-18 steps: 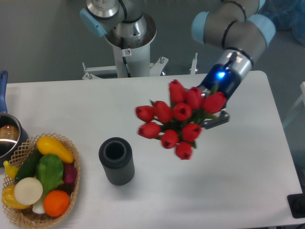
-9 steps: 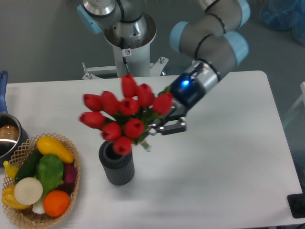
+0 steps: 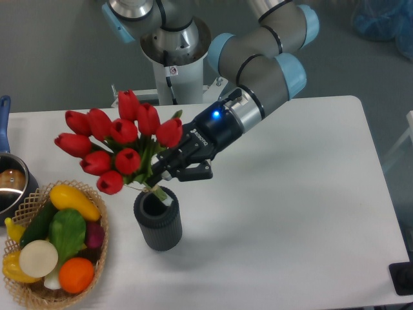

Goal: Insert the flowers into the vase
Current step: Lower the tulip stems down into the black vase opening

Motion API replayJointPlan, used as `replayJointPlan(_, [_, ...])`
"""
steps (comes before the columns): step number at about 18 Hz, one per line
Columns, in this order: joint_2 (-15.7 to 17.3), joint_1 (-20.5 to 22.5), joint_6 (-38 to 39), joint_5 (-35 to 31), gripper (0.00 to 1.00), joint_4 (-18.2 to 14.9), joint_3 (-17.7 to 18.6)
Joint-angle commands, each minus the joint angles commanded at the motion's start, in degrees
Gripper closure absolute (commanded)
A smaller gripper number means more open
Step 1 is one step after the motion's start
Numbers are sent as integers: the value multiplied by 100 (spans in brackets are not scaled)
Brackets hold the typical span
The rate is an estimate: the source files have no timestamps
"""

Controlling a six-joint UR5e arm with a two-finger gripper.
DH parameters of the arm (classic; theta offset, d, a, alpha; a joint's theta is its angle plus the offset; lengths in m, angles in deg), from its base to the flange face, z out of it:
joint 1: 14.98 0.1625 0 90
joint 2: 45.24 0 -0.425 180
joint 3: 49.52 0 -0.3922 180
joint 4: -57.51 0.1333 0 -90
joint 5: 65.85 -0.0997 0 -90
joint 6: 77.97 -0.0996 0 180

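Currently the jaws are closed on the stems of the flowers [image 3: 119, 141], low down on the bunch; the gripper [image 3: 173, 169] sits just above and to the right of the vase [image 3: 157, 217]. The stem ends poke out below the jaws and appear to rest at or just inside the vase mouth, toward its right rim; whether they touch the rim cannot be told. The bunch is tilted, with the red heads leaning up and to the left, out over the counter [image 3: 290, 213] between vase and basket [image 3: 32, 284]. The vase stands upright on the counter, near the basket of vegetables. A pot [image 3: 11, 184] shows at the left edge, apart from the work.

Judgement: insertion has begun but is not complete. The stems enter at an angle, not along the vase axis.

Risks from here:
- Pushing down at this tilt could catch the stem ends on the rim and tip or slide the vase, which is not held.
- Releasing now could let the top-heavy bunch fall leftward out of the mouth, or pull the vase over toward the basket.
- The bunch is wider than the mouth, so leaves may bunch at the rim and block seating.
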Motion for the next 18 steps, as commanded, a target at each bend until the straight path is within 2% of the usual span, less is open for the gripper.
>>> replayJointPlan(4, [-35,0,-80,141,89,-9,36])
replayJointPlan(8, [-26,0,-237,255,88,-9,255])
replayJointPlan(18, [-202,88,-291,387,88,-9,326])
